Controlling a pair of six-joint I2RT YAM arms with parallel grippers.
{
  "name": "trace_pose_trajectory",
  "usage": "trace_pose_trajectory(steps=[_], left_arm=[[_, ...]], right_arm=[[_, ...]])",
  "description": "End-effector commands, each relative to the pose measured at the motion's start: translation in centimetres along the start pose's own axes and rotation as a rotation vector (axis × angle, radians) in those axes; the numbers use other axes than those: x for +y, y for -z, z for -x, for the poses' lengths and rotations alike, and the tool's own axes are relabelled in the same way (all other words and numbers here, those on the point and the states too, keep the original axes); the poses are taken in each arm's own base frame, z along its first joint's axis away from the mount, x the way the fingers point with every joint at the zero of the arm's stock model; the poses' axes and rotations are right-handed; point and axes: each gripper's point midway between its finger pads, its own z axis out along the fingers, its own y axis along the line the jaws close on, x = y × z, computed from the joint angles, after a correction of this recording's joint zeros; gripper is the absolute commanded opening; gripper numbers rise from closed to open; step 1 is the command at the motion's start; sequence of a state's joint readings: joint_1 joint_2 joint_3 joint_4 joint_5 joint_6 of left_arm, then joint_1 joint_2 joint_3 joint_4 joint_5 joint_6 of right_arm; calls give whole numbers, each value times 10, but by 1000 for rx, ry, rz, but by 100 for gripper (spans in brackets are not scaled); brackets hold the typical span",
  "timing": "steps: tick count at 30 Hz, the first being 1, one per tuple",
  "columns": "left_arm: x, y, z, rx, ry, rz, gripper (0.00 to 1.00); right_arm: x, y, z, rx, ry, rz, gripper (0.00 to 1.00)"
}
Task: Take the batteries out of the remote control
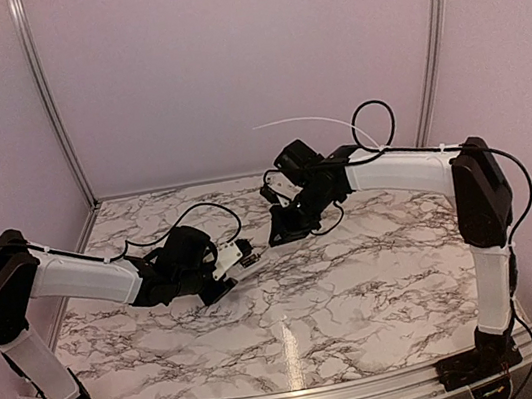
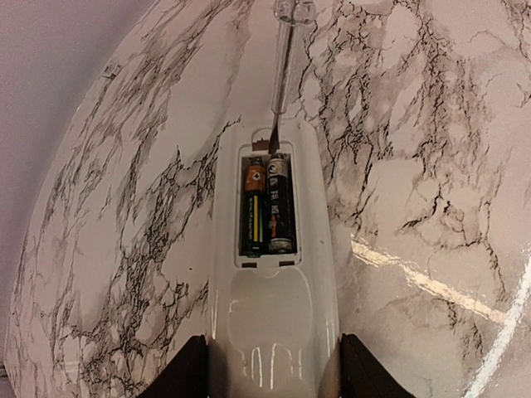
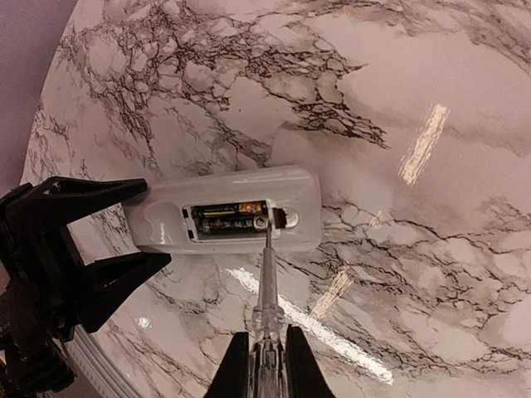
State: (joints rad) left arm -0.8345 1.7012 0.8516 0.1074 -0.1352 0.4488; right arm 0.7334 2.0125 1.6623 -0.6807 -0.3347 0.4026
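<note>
The white remote control (image 2: 274,323) lies back up on the marble table, its battery recess open. Two batteries (image 2: 267,207) lie side by side inside, dark with yellow and orange print. My left gripper (image 2: 274,377) is shut on the remote's near end, one black finger on each long side. My right gripper (image 3: 265,365) is shut on a clear-handled screwdriver (image 3: 265,282). Its metal tip rests at the end of the recess, against the metallic end of one battery (image 3: 232,217). In the top view the remote (image 1: 245,256) sits between the left gripper (image 1: 229,271) and the right gripper (image 1: 283,229).
The marble table top (image 1: 361,286) runs to plain walls at the back and sides. Metal frame posts (image 1: 48,102) stand at the back corners. Black cables (image 1: 376,126) loop above the right arm. The left gripper's fingers (image 3: 83,240) show at the left of the right wrist view.
</note>
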Motion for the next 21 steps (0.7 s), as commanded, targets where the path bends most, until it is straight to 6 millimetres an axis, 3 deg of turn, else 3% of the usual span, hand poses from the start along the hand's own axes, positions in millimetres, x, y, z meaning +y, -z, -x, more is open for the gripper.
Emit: trace_pose_trajectory(steps=[1, 21], left_arm=[[0, -2, 12, -19, 5, -6, 6], [-1, -3, 14, -18, 3, -11, 6]], right_arm=[[6, 14, 19, -76, -12, 26, 0], [0, -2, 10, -40, -36, 90, 0]])
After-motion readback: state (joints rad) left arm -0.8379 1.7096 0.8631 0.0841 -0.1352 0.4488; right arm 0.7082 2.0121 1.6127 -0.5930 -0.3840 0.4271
